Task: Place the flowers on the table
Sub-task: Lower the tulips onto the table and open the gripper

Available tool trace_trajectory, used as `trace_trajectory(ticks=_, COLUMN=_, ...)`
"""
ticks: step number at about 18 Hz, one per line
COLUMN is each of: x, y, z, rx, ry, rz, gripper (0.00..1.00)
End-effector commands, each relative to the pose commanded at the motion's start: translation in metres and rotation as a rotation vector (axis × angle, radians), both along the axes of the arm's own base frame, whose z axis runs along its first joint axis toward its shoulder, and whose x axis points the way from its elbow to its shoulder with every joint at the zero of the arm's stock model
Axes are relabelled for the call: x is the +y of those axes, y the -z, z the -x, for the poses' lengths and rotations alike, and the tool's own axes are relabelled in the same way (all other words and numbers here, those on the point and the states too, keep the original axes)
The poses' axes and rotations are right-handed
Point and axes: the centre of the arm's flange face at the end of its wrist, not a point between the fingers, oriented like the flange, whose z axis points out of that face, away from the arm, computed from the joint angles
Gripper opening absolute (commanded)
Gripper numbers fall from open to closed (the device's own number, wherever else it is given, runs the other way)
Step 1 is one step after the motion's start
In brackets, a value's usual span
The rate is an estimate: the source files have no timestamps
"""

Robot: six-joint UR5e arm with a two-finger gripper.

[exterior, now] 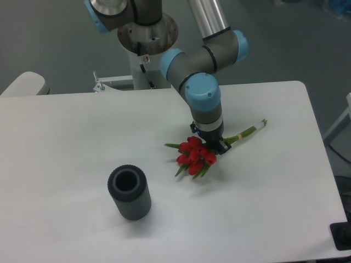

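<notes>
The flowers (194, 156), a small bunch of red tulip buds with green leaves, lie nearly flat right of the middle of the white table (66, 142). Their thin green stems (248, 131) run up and to the right. My gripper (215, 144) points straight down over the bunch where the stems meet the buds. Its dark fingers sit close together around the stems, so it looks shut on them. The fingertips are mostly hidden by the wrist and buds. I cannot tell whether the buds touch the tabletop.
A dark grey ribbed cylinder vase (129, 193) stands upright and empty at the front left of the flowers. The arm's base (147, 33) stands behind the table's far edge. The table's right edge (323, 164) is close to the stem ends.
</notes>
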Motion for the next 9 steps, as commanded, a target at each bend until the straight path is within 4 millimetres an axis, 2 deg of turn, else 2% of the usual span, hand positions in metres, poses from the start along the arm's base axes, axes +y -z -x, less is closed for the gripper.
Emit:
trace_trajectory(ticks=2, x=0.001, y=-0.006, z=0.001, rx=0.011, ry=0.001, rz=-0.007, gripper=0.88)
trace_trajectory(ticks=4, x=0.001, y=-0.018, z=0.005, rx=0.028, ry=-0.002, rz=-0.026, gripper=1.00)
trace_trajectory(ticks=5, x=0.002, y=-0.024, z=0.004, rx=0.038, ry=-0.002, rz=-0.037, gripper=1.00)
trace_trajectory(ticks=9, x=0.016, y=-0.087, z=0.019, rx=0.119, ry=-0.002, rz=-0.120, gripper=1.00)
